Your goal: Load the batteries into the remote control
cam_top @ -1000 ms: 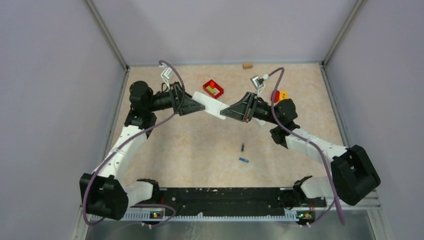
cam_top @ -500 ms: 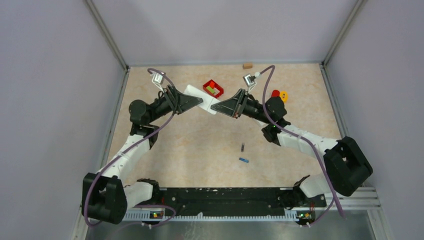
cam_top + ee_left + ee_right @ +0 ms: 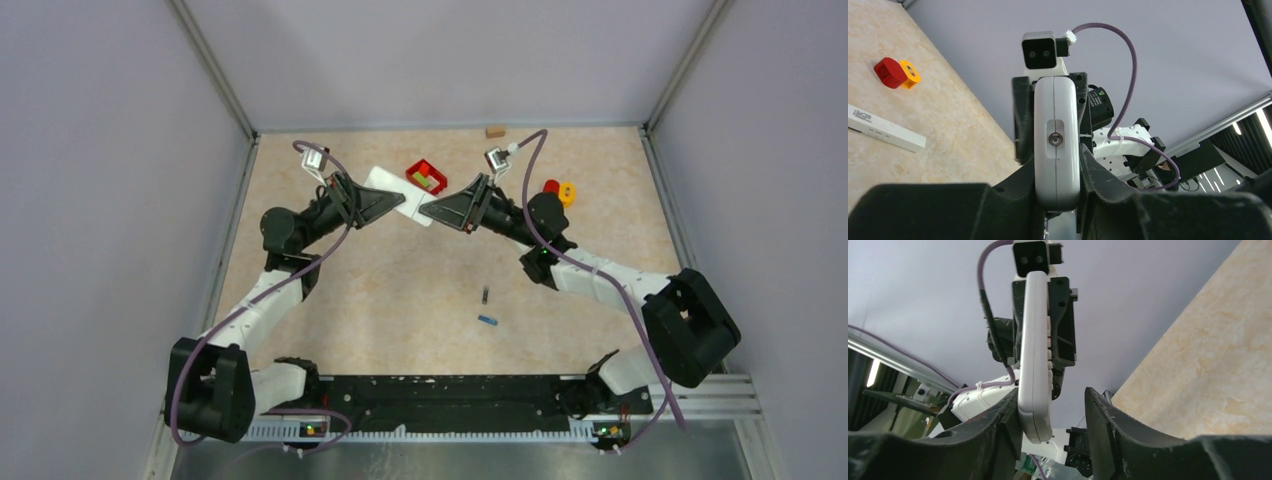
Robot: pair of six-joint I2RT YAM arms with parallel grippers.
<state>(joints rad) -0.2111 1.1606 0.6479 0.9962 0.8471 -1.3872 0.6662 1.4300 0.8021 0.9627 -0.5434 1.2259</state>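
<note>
Both arms are up over the far part of the table [image 3: 400, 290]. The white remote [image 3: 1055, 115] hangs in the air between them, and from overhead it sits just beside the red tray [image 3: 426, 177], on the tray's left and near side.

The left gripper [image 3: 1056, 170] has the remote clamped. Its wrist view shows a black finger pressed tight against each flank, and the end face, with a small round metal fitting, is turned at the lens.

Over to the right gripper [image 3: 1050, 395], and its jaws stand parted. The remote's other end shows edge-on, with a row of buttons down one side. It sits close against one finger [image 3: 1005, 412], with a plain gap to the other finger [image 3: 1103, 415], so nothing is squeezed there.

Down on the table, two batteries lie flat, well apart from the tray and toward the arms' bases. The dark battery [image 3: 486, 294] is the nearer to the tray, and the blue battery [image 3: 487, 320] lies a little further on. They are apart from each other, and no arm touches them.

The tray holds something green and yellow. A red-and-orange piece [image 3: 558, 190] sits to the tray's right, and a small wooden block [image 3: 494, 131] lies beyond the tray, by the far wall.

The left wrist view also catches a long white bar [image 3: 885, 134] with small print, flat on the table. The tray is out of that view, so the bar's place relative to it cannot be told.
</note>
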